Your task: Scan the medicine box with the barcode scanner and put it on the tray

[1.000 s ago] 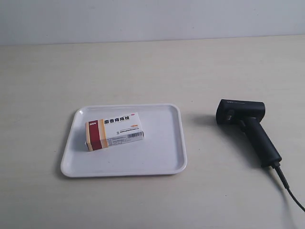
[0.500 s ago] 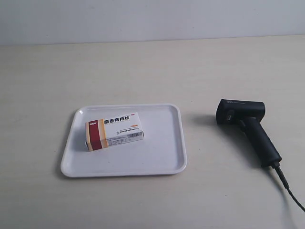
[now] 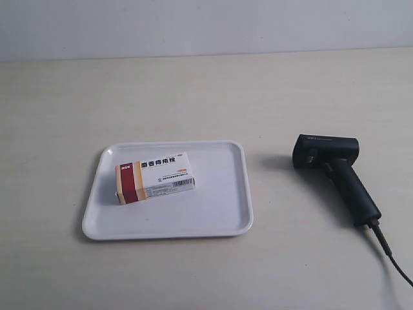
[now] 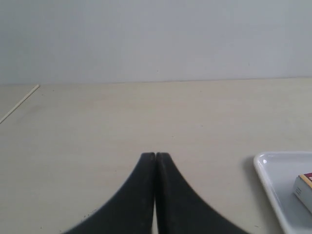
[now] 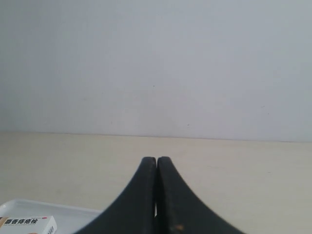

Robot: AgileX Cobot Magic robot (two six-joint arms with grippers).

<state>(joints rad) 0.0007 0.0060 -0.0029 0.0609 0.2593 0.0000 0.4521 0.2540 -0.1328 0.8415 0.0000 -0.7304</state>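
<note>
Medicine box (image 3: pixel 155 177): lies flat inside the tray (image 3: pixel 219 213), toward its left half in the exterior view; only a corner shows in each wrist view, cut off by the frame edge.
Barcode scanner (image 3: pixel 335 174): on the table (image 3: pixel 193 90), well apart from the tray; its cable (image 3: pixel 390 255) runs out of frame.
Left gripper (image 4: pixel 155 156): fingertips pressed together, holding nothing, over bare table beside the tray rim.
Right gripper (image 5: pixel 156 160): fingertips together, empty.
Arms: neither appears in the exterior view.
</note>
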